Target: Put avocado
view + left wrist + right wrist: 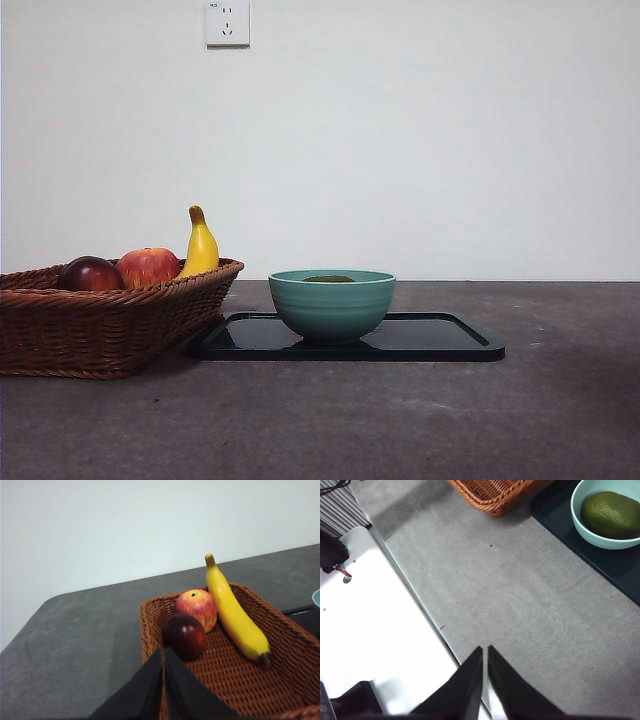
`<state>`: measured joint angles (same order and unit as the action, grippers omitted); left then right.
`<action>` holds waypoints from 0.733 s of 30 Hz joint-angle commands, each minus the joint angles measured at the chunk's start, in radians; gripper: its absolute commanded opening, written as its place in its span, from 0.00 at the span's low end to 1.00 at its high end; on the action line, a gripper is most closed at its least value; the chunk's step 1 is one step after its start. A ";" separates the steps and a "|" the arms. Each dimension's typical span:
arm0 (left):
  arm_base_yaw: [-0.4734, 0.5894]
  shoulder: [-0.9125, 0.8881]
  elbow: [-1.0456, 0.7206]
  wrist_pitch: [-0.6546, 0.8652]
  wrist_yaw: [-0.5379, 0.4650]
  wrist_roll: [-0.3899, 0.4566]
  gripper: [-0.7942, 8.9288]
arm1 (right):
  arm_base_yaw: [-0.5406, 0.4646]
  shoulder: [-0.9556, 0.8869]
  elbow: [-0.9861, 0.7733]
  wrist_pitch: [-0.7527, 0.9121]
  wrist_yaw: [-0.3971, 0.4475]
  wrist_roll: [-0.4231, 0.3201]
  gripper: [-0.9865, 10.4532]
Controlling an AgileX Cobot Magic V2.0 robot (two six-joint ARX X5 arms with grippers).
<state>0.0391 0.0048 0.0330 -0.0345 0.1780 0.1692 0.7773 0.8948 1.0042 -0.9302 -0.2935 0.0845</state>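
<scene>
The dark green avocado (611,514) lies inside the teal bowl (582,527); in the front view only its top (328,279) shows above the bowl (332,310) rim. The bowl stands on a black tray (440,340). My left gripper (163,656) is shut and empty, above the near end of the wicker basket (150,625). Well away from the bowl, my right gripper (484,652) is shut with nothing in it, over the table's near edge. Neither arm shows in the front view.
The wicker basket (100,320) at the left holds a dark red-purple fruit (184,635), a red-yellow apple (198,608) and a banana (235,612). A white base plate (375,630) borders the grey table. A wall socket (227,23) sits high on the wall.
</scene>
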 commanded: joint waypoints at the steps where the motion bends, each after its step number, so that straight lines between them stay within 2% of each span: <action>1: 0.003 -0.002 -0.010 -0.003 -0.006 -0.006 0.09 | 0.009 0.005 0.007 0.010 -0.001 0.009 0.09; 10: 0.003 -0.002 -0.022 -0.149 -0.006 -0.010 0.09 | 0.008 0.005 0.007 0.011 -0.001 0.009 0.09; 14: 0.003 -0.002 -0.022 -0.145 -0.005 -0.051 0.09 | 0.008 0.005 0.007 0.010 -0.001 0.009 0.09; 22: 0.003 -0.002 -0.022 -0.145 -0.005 -0.051 0.09 | 0.008 0.005 0.007 0.010 -0.001 0.009 0.09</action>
<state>0.0391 0.0051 0.0322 -0.1722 0.1741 0.1284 0.7773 0.8944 1.0042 -0.9302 -0.2935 0.0845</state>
